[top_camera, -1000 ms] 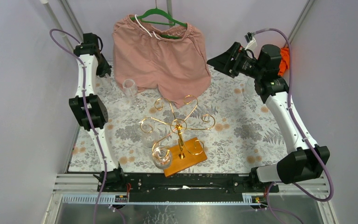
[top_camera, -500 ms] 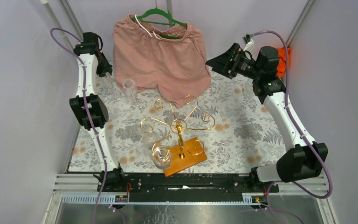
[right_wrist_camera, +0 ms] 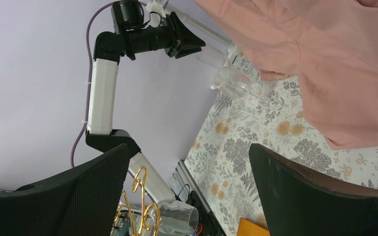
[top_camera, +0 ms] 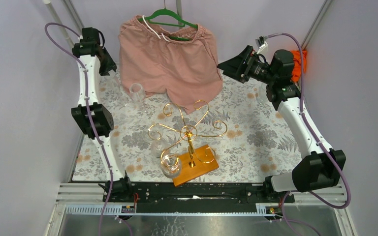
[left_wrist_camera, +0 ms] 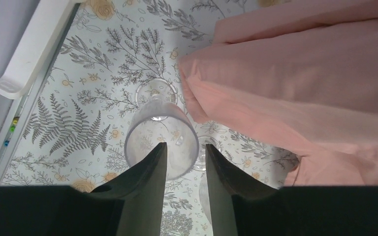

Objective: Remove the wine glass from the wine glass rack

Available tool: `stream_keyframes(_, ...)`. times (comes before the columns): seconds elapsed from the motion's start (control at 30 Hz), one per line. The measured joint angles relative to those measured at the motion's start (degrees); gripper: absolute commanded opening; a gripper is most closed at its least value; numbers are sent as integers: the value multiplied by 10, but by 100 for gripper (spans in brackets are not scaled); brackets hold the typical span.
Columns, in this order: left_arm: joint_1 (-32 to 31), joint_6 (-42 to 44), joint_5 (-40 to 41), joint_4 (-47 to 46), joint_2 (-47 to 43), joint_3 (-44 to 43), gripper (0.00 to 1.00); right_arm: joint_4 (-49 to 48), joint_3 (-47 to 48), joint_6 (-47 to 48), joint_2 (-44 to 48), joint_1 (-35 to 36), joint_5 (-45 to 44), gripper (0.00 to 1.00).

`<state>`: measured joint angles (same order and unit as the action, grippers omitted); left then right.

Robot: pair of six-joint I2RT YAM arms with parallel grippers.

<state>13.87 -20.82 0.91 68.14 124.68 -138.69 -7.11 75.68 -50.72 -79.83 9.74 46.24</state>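
Note:
The gold wine glass rack (top_camera: pixel 189 132) stands in its orange-brown wooden base (top_camera: pixel 200 166) at the near middle of the table. One wine glass (top_camera: pixel 170 164) still hangs from a near scroll arm; the right wrist view also shows this hanging glass (right_wrist_camera: pixel 178 217). Another wine glass (top_camera: pixel 136 93) stands upright on the cloth at the far left. My left gripper (top_camera: pixel 110 71) hovers just behind it. In the left wrist view the left gripper (left_wrist_camera: pixel 185 145) has its jaws apart around nothing, with that glass (left_wrist_camera: pixel 161 129) just past the fingertips. My right gripper (top_camera: pixel 229 64) is wide open and empty.
Pink shorts (top_camera: pixel 170 59) on a green hanger (top_camera: pixel 170 18) drape over the back of the floral tablecloth (top_camera: pixel 256 132), close to the standing glass. A second faint clear glass shape (left_wrist_camera: pixel 203 156) shows beside the first. An orange cloth (top_camera: pixel 300 63) sits behind the right arm.
The left gripper has widened its jaws and drawn up, away from the standing glass. The right arm has shifted slightly left.

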Motion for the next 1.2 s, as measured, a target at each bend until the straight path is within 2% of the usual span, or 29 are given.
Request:
stream_keyframes(0.3,0,-1,0,0,-62,-11,43,-5,-3,-6,0,0,4,100)
stream_keyframes(0.47,0,-11,-27,-13,-130,0,44,-10,-10,-6,0,0,4,100)
stream_keyframes(0.6,1,-37,-106,-71,-254,84,45,-10,-17,-6,0,0,4,100)
stream_keyframes(0.83,0,-153,-355,-287,-474,298,46,5,-24,5,10,0,0,100)
stream_keyframes(1.0,0,-263,-502,-453,-543,462,47,9,-28,8,38,0,7,100)
stream_keyframes(1.2,0,-303,-572,-495,-541,551,47,-38,-71,-31,62,0,63,100)
